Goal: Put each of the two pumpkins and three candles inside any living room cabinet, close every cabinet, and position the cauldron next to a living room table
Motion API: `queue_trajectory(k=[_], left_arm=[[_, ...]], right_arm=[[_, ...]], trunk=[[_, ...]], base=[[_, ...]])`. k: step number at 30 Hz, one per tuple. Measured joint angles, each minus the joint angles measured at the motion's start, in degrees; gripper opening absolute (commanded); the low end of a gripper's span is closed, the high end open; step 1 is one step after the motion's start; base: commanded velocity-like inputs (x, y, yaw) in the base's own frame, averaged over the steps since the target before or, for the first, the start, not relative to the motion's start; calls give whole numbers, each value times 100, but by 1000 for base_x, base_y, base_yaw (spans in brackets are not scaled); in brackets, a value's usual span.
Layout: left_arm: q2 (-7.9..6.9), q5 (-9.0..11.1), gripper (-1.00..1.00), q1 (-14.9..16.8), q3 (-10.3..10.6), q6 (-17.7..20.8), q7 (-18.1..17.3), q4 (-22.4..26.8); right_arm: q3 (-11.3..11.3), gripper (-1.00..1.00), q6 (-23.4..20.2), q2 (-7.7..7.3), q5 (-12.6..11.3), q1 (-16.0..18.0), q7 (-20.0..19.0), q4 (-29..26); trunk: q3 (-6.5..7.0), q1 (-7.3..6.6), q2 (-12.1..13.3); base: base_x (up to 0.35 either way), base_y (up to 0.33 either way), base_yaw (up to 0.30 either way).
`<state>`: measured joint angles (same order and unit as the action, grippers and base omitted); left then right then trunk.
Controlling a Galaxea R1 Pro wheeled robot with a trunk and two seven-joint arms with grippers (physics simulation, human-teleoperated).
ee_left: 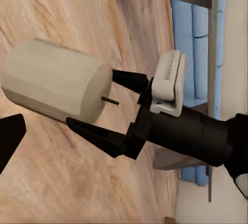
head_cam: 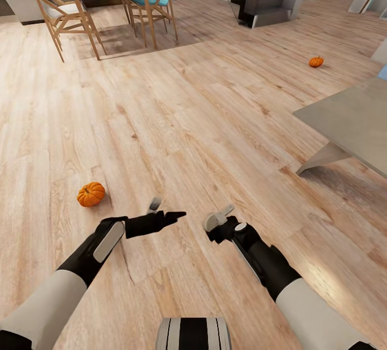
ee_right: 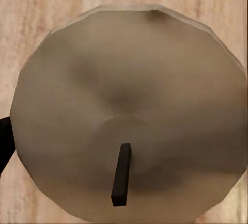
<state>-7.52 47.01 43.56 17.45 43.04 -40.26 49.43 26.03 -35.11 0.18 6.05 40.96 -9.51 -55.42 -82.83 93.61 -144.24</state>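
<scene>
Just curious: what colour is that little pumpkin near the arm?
Orange, ribbed pumpkin; clearest in the head view.

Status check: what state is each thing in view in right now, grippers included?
Near pumpkin: on the floor, upright, not picked up.
Far pumpkin: on the floor, upright, beyond the table.
Candle: unlit, off the floor, wick end between the right gripper's fingers.
Right gripper: fingers astride the candle; firm grip not certain.
Left gripper: holds nothing; opening unclear.
</scene>
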Motion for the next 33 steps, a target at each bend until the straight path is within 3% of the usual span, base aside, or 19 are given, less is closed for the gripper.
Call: queue_trajectory(k=[2,3,4,5,9,15,20,23,28,33], left_arm=[[65,4,100,7,-28,66,64,64],[88,-19,100,10,-45,1380,1984,1015],[88,-41,100,17,-78,1477,3143,2271],[88,57,100,28,-126,1508,3501,2790],[85,24,100,36,-171,1529,3985,3031],[64,17,100,38,-190,1532,4218,3094],[-187,-5,100,46,-218,1533,4303,3171],[-291,-26,100,53,-360,1536,4458,3216],[-347,-31,100,55,-566,1547,5157,3229],[-392,1,100,58,-605,1550,5859,3238]], right_arm=[[-52,-100,-12,0,-3,0,-4,-66],[-56,-100,-15,2,-8,1,-4,-190],[-58,-100,-17,4,-10,0,-6,-205],[-61,-100,-18,9,-4,0,-5,-215],[-62,-100,-24,15,-7,-1,-4,-221],[-63,-100,-22,10,-5,-1,-3,-218],[-63,-100,-20,16,-6,-1,-3,-215],[-63,-100,-22,16,-6,-1,-3,-214],[-63,-100,-21,22,-7,-1,-3,-214],[-63,-100,-20,28,-4,-1,1,-214]], trunk=[[0,0,0],[0,0,0],[0,1,0],[1,-1,0],[0,0,0],[0,0,0],[0,0,0],[0,0,0],[0,0,0],[0,0,0]], base=[[0,0,4],[0,0,52],[0,0,116],[0,0,147],[0,0,232],[0,0,279],[0,0,286],[0,0,286],[0,0,286],[0,0,286]])
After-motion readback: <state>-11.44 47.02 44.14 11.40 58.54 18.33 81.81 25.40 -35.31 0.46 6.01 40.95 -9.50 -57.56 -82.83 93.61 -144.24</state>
